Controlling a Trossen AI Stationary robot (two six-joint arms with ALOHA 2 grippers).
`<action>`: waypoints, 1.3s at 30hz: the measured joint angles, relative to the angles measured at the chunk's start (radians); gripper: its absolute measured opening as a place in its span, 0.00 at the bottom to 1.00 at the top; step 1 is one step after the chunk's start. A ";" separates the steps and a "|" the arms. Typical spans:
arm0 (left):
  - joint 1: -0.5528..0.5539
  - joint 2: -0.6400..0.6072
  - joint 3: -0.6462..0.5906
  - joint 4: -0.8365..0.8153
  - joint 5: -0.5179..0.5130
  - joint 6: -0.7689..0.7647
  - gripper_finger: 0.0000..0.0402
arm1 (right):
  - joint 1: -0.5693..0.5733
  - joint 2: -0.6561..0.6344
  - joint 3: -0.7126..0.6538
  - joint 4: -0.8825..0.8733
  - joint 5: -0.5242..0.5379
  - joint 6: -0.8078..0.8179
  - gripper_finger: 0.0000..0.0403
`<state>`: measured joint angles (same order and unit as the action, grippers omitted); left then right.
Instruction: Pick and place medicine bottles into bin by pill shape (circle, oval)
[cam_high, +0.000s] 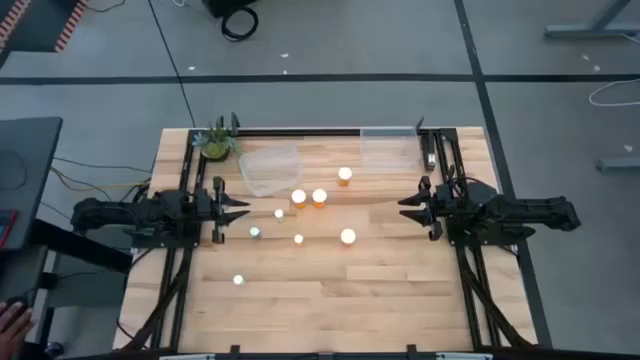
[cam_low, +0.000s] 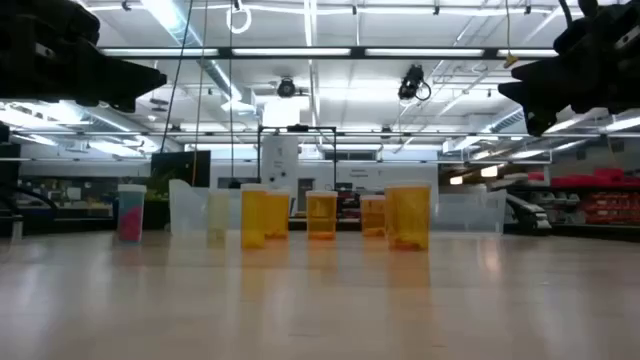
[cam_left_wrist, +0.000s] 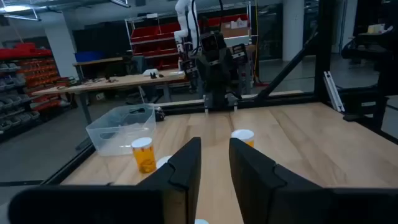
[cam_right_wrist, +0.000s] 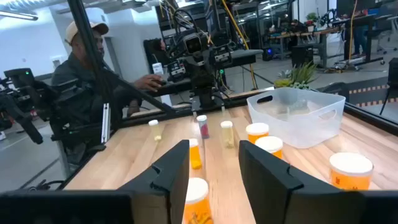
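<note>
While my left gripper (cam_high: 243, 208) and right gripper (cam_high: 403, 207) are hovering empty with fingers partly open, the medicine bottles (cam_high: 320, 197) are sitting mid-table between them.

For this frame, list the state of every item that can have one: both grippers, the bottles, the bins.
left gripper: partly open, empty, raised at the table's left side.
right gripper: partly open, empty, raised at the right side.
orange medicine bottles: four, upright, capped, on the table, none binned.
narrow medicine bottles: four, upright, capped, on the table.
left clear bin: nothing visible inside.
right clear bin: nothing visible inside.
</note>
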<state>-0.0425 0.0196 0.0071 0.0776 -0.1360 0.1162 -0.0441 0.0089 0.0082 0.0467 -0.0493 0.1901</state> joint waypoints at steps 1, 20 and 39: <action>0.000 0.000 0.000 0.000 0.000 0.000 0.23 | 0.000 0.000 0.000 0.000 0.000 0.000 0.36; 0.000 0.000 0.000 0.000 0.000 0.000 0.21 | 0.000 0.000 0.000 0.000 0.000 0.000 0.36; 0.000 0.000 0.000 0.000 0.000 0.000 0.23 | 0.000 0.000 0.000 0.000 0.000 0.000 0.36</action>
<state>-0.0427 0.0194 0.0072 0.0772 -0.1359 0.1163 -0.0441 0.0087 0.0082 0.0467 -0.0490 0.1900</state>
